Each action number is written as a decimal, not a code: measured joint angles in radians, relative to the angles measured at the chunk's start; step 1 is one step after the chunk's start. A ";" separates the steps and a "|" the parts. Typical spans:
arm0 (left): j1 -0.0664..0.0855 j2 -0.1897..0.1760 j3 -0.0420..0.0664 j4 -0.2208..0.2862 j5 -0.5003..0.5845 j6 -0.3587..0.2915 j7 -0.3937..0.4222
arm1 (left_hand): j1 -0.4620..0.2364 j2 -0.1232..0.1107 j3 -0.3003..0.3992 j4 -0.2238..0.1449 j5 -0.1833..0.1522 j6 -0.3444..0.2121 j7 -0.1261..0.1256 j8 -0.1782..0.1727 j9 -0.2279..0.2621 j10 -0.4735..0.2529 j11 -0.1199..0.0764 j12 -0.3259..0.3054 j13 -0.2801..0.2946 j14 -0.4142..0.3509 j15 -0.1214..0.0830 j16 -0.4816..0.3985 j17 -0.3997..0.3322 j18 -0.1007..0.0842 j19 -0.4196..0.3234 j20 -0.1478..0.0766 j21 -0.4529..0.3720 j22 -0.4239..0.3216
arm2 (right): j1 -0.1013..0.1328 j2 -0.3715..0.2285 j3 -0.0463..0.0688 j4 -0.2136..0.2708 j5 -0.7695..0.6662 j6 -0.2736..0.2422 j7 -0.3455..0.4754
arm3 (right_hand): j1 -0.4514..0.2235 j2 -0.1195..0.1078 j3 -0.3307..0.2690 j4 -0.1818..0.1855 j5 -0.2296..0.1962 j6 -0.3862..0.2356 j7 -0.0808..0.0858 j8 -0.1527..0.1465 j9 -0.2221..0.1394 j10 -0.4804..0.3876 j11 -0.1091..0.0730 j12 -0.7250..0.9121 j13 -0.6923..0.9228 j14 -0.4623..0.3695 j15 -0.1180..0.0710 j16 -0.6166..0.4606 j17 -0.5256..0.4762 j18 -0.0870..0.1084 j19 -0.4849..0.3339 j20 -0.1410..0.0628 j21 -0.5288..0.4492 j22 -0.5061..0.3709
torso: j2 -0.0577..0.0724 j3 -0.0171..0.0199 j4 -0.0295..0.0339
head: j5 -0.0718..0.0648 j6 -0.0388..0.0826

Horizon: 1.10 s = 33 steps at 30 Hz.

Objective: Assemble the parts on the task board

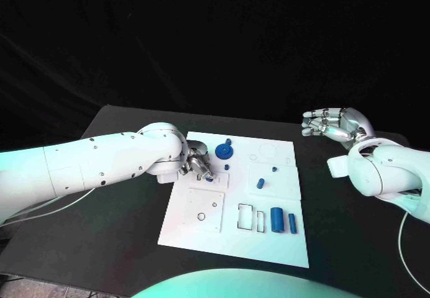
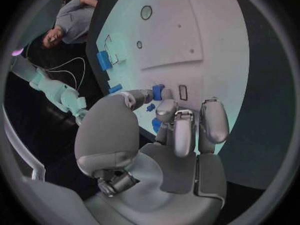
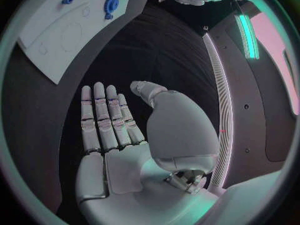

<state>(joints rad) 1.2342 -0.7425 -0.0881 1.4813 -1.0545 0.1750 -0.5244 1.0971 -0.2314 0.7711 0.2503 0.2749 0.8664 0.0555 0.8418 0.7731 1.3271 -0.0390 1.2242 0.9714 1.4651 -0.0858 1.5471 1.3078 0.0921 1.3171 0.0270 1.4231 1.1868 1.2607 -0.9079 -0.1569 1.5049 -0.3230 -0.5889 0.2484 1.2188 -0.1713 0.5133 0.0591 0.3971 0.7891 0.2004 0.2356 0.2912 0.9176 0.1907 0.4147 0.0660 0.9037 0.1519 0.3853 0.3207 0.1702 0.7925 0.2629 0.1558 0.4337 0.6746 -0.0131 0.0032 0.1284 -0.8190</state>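
- Left hand (image 1: 199, 166) sits low over the board (image 1: 269, 248), near its left edge, fingers curled down, pinching a small blue part (image 2: 158, 91) between thumb and fingertips.
- That part hovers right by a small rectangular slot (image 2: 182, 92); whether it touches the board, I can't tell.
- Right hand (image 1: 330, 126) hangs off the board's far right corner, over the black table (image 1: 117, 230), fingers loosely apart and holding nothing.
- Blue gear (image 1: 224, 149) lies near the far edge, just beyond the left hand.
- A small peg (image 1: 261, 183) rests mid-board, apart from both hands.
- Two blue bars (image 1: 284, 220) stand near the right edge, beside the rectangular cut-outs (image 1: 250, 217).
- The near half of the board lies well apart from both hands.
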 measured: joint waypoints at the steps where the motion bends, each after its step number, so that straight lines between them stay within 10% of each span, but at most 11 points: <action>1: 0.000 0.000 0.000 0.000 0.000 0.000 0.000 | -0.006 0.006 -0.005 -0.005 -0.002 0.000 0.000 0.000 0.000 0.005 -0.002 0.007 0.010 0.000 0.000 0.000 0.000 0.000 0.003 -0.003 0.000 0.003 | 0.000 0.000 0.000 0.000 0.000 0.000 0.000 | 0.000 0.000 0.000 0.000 0.000 0.000 0.000 0.000 0.000 0.000 0.000 0.000 0.000 0.000 0.000 0.000 0.000 0.000 0.000 0.000 0.000 0.000 | 0.000 0.0000 -0.0001 | 0.000 0.000; 33: 0.000 0.015 0.000 -0.021 -0.001 0.012 -0.007 | -0.076 0.002 0.028 -0.077 -0.022 0.043 -0.040 0.001 0.003 0.014 -0.011 0.019 0.034 0.003 -0.011 0.004 0.000 0.000 0.013 -0.013 0.000 0.013 | 0.000 -0.008 0.000 0.008 0.001 0.006 0.001 | -0.047 -0.020 -0.062 0.013 -0.036 -0.014 -0.001 0.000 0.001 -0.033 0.012 0.020 0.000 -0.041 0.016 0.000 -0.019 0.000 -0.059 0.023 -0.058 -0.040 | 0.000 -0.0002 0.0001 | -0.014 -0.006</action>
<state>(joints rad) 1.2344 -0.7272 -0.0882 1.4602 -1.0553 0.1874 -0.5310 1.0207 -0.2291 0.7990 0.1733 0.2528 0.9091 0.0153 0.8425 0.7757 1.3407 -0.0497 1.2429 1.0058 1.4685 -0.0963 1.5510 1.3076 0.0921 1.3297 0.0144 1.4229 1.1999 1.2606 -0.9156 -0.1569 1.5126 -0.3220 -0.5833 0.2495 1.1720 -0.1912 0.4510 0.0717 0.3614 0.7753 0.1993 0.2356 0.2921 0.8844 0.2023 0.4351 0.0661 0.8624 0.1679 0.3853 0.3021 0.1702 0.7332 0.2862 0.0975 0.3936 0.6746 -0.0133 0.0033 0.1141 -0.8246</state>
